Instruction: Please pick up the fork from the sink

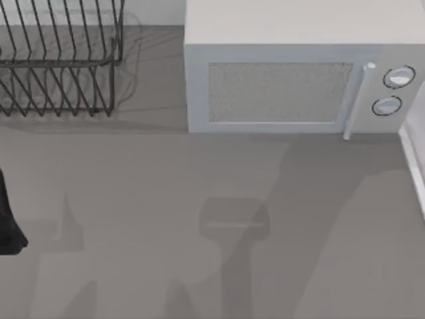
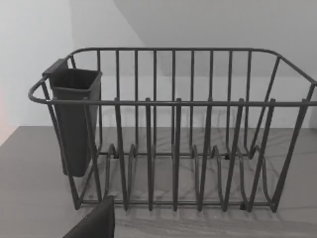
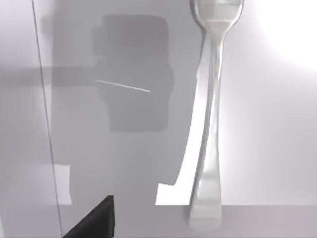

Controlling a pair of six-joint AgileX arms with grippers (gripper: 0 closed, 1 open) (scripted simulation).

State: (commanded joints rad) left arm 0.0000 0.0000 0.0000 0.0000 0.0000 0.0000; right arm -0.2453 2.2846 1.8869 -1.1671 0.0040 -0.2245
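While the fork [image 3: 210, 129] lies flat on the pale, smooth floor of what I take to be the sink [image 3: 277, 124], the right gripper [image 3: 91, 223] hangs above it, and the one black finger tip on show sits apart from the handle, not touching it. So the fork is off to the side of that finger rather than between the pair. Whether this gripper is open or closed, I cannot tell. The fork looks like polished metal: slim, straight, surely stiff and light, and by my guess slippery under hard pads. The long handle narrows at the neck [image 3: 217, 44] and broadens to a flat end [image 3: 204, 213]; the tines run out of frame. My pick for the hold is across the handle, around its middle or a touch toward the broad end, squeezing the narrow edges. Because it lies so low, the finger tips would have to come right down to the surface either side, or they will skate over it. A blocky shadow of the gripper falls on the surface just beside the handle. Farther out, the left gripper [image 2: 96, 223] idles facing the dark wire rack [image 2: 173, 129] with its utensil cup [image 2: 74, 119], its opening also beyond telling. In the top view the left arm [image 1: 8, 226] sits at the left table edge, the microwave [image 1: 292, 73] at the back.
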